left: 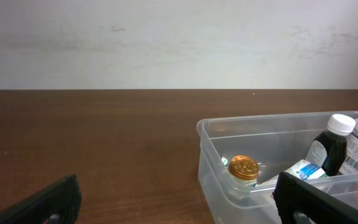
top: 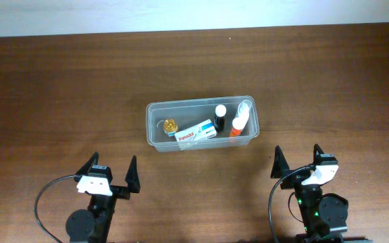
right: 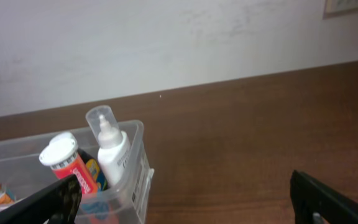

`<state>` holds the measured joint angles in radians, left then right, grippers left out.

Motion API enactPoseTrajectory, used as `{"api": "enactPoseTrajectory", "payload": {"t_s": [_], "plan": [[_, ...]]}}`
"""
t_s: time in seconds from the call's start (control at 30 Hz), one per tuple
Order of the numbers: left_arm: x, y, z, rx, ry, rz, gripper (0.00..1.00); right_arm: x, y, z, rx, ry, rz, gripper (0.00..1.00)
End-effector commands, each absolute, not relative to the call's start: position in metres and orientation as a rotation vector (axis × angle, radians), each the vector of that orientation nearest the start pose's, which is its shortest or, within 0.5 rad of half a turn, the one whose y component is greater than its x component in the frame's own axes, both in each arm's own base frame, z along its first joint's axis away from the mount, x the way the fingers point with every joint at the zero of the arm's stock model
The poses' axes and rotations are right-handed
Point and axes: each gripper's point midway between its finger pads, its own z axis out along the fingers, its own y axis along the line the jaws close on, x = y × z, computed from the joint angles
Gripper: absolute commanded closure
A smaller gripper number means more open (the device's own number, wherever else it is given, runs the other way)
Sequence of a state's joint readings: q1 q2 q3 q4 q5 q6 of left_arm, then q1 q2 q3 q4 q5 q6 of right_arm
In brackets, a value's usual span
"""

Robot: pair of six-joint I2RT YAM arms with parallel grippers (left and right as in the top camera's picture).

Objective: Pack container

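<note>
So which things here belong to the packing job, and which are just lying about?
Job: container, holding gold-capped jar, Panadol box, dark bottle, orange bottle, white nozzle bottle.
Not the job: wooden table, white wall.

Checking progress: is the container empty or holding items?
Not empty: the container holds a Panadol box, a gold-capped jar, a dark bottle, an orange bottle and a white bottle.

a plain lab setup: dark wood table (top: 46, 101) against bare white wall (left: 166, 43)
</note>
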<state>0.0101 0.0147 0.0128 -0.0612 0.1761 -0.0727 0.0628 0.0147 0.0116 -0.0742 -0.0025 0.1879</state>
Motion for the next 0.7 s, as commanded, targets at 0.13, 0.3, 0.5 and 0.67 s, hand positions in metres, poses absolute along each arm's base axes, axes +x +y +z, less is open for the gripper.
{"api": "enactPoseTrajectory", "payload": {"t_s": [0.13, 0.3, 0.5, 0.67], "plan": [[0.2441, -0.0255, 0.1611, 0.058, 1.633, -0.185, 0.01, 0.2453, 0.0192, 0.1562, 0.092, 1.648, 0.208, 0.02], [0.2441, -0.0255, 0.1609, 0.058, 1.633, -0.185, 0.01, 0.2452, 0.0207, 0.1561, 0.084, 1.649, 0.208, 0.02], [0.2441, -0.0255, 0.1611, 0.058, 1.633, -0.185, 0.01, 0.2451, 0.0209, 0.1561, 0.085, 1.649, 0.208, 0.02], [0.2441, -0.0255, 0.1611, 0.058, 1.633, -0.186, 0.01, 0.2451, 0.0209, 0.1561, 0.085, 1.649, 0.208, 0.02]]}}
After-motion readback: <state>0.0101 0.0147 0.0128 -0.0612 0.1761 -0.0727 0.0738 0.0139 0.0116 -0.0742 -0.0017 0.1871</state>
